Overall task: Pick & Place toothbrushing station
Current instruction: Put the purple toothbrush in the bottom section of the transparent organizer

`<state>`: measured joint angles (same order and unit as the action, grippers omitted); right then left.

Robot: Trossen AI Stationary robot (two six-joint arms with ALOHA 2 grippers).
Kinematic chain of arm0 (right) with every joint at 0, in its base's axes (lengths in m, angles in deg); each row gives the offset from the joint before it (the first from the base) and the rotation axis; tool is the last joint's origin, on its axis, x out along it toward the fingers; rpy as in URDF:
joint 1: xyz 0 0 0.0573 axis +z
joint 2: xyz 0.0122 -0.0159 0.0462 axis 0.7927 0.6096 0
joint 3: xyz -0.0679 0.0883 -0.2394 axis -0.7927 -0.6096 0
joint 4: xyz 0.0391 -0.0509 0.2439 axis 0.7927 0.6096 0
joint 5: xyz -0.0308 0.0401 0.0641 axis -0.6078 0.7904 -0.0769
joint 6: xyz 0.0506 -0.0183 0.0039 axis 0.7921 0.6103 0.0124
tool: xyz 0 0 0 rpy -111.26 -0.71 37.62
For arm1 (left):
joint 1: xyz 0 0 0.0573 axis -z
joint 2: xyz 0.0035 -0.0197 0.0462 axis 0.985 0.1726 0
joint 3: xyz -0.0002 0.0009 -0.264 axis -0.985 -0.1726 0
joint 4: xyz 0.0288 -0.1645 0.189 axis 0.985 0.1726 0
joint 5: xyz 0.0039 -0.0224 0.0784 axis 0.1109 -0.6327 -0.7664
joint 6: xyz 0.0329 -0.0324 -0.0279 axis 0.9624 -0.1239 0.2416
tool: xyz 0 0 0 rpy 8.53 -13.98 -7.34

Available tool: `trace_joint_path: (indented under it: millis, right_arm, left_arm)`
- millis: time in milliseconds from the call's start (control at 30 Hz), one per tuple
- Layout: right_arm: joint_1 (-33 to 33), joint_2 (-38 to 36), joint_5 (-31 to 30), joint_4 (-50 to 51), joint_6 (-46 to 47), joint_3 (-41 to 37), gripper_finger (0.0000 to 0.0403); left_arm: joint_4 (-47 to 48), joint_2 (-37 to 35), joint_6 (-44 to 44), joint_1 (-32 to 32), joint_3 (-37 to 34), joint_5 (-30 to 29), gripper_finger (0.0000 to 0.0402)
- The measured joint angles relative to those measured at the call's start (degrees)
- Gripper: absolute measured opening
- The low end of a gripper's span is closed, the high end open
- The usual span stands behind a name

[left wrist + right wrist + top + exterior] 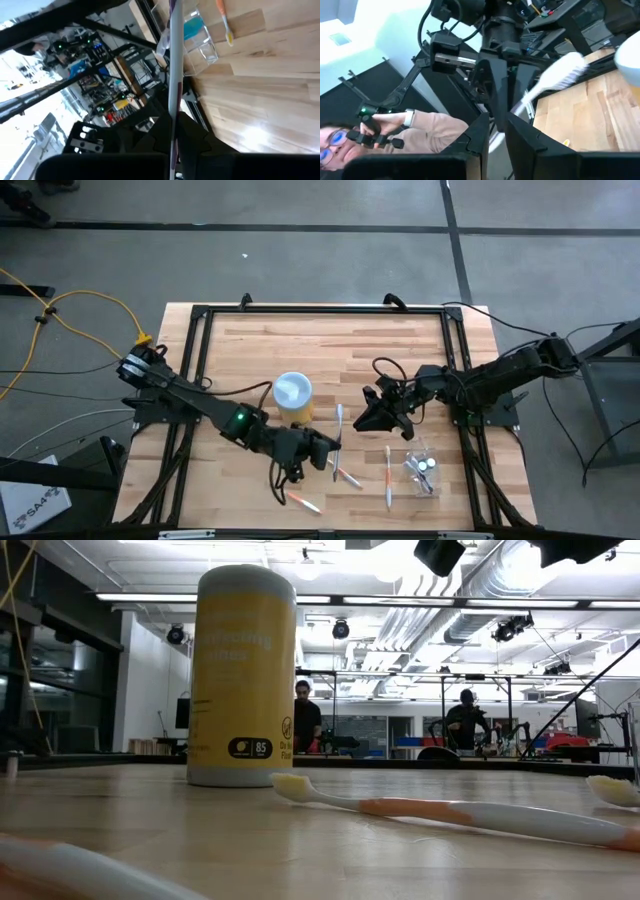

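My left gripper (328, 448) (172, 145) is shut on a white toothbrush (339, 425) (173, 75) above the table's middle. Its bristle head (562, 72) points toward the far edge. My right gripper (360, 423) (498, 132) hangs just right of that brush, apart from it, its fingers a narrow gap apart with nothing plainly between them. The clear holder cup (422, 465) (197, 42) stands near the right front, with small bottles (427, 466) in it. An orange toothbrush (388, 475) (450, 810) lies flat on the wood beside the cup. My left gripper pinches the white toothbrush's handle (173, 125) between its two fingers, near the middle of the brush's length. The fingers come roughly level from the table's left and lie across the brush. The brush is lifted clear of the table and lies about level.
A tall yellow wipes canister (292, 395) (245, 675) stands left of centre, close behind my left arm. Two more toothbrushes (346, 476) (305, 502) lie near the front edge. A black frame (200, 315) borders the wooden top. A seated person (395, 130) shows beyond the table.
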<state>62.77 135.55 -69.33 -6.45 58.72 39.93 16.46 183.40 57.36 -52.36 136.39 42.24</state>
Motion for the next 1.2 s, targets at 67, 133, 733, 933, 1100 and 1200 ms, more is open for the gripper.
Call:
trace_joint_path:
  millis: [67, 133, 733, 933, 1100, 1200]
  right_arm:
    - [0.0, 0.0, 0.1, 0.06, -0.15, 0.0, 0.0055]
    - [0.0, 0.0, 0.65, 0.1, -0.79, 0.0, 0.0061]
    - [-0.96, 0.0, -4.86, 9.87, 4.47, -0.02, 0.0075]
    - [-0.94, 0.0, -4.93, 6.68, 4.44, -0.02, 0.0075]
    - [-0.96, 0.0, -4.95, 4.84, 0.75, -0.02, 0.0075]
    - [-0.96, -0.02, -4.75, 3.0, 0.02, 0.0, 0.0074]
  left_arm:
    - [-0.16, 0.0, 0.0, -0.28, 0.0, 0.04, 0.0003]
    - [-0.38, -0.02, -0.04, -0.26, 0.0, 0.04, 0.0003]
    - [-0.57, -0.02, -1.57, -0.06, 0.0, -0.09, 0.0003]
    - [-0.57, -0.04, -1.77, -0.06, 0.0, -0.09, 0.0003]
    - [-0.55, -0.07, -2.12, -0.06, 0.0, -0.09, 0.0003]
    - [-0.55, -0.07, -2.19, -0.06, 0.0, -0.09, 0.0003]
